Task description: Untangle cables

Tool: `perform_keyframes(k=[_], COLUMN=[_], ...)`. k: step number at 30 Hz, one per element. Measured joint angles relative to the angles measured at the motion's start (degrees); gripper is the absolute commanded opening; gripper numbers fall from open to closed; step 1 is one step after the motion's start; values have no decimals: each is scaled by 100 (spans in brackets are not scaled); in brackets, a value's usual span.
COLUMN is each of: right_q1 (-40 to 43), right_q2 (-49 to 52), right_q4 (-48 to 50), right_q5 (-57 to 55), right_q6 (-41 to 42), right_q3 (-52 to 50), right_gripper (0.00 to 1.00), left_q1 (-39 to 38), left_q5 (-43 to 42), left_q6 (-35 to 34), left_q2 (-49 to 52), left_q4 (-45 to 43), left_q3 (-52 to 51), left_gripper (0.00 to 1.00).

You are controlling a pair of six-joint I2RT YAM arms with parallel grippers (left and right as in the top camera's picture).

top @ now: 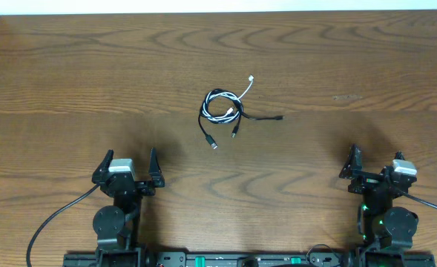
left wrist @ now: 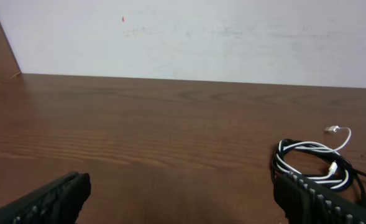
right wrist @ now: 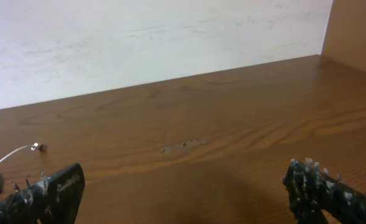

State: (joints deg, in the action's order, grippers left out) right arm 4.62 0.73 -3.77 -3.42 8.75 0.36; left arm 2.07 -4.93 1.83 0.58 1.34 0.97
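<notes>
The two arms are held folded low at the edge of the brown wooden worktop [top: 70, 74], left claw [top: 130, 156] at seven o'clock, right claw [top: 376, 157] at five, both spread wide and empty. The thin black and white cables [top: 224, 110] are tangled together near centre.

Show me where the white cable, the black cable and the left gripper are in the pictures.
white cable [top: 246, 87]: overhead view, on the loose stretch near its plug.
black cable [top: 264, 118]: overhead view, on the tail running right.
left gripper [top: 130, 156]: overhead view, midway between its open fingertips.
</notes>
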Motion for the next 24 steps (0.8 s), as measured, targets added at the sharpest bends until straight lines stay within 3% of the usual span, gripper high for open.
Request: perform_keyframes(k=[24], right_q1=[0], right_q2=[52], right_q4=[-2], right_q5=[0], right_q6=[0], right_q3=[0], right_gripper=[99], left_q1=[0], left_q5=[0], left_q6=[-2], left_q2=[33], left_q4=[2], left_q3=[0], left_gripper=[99])
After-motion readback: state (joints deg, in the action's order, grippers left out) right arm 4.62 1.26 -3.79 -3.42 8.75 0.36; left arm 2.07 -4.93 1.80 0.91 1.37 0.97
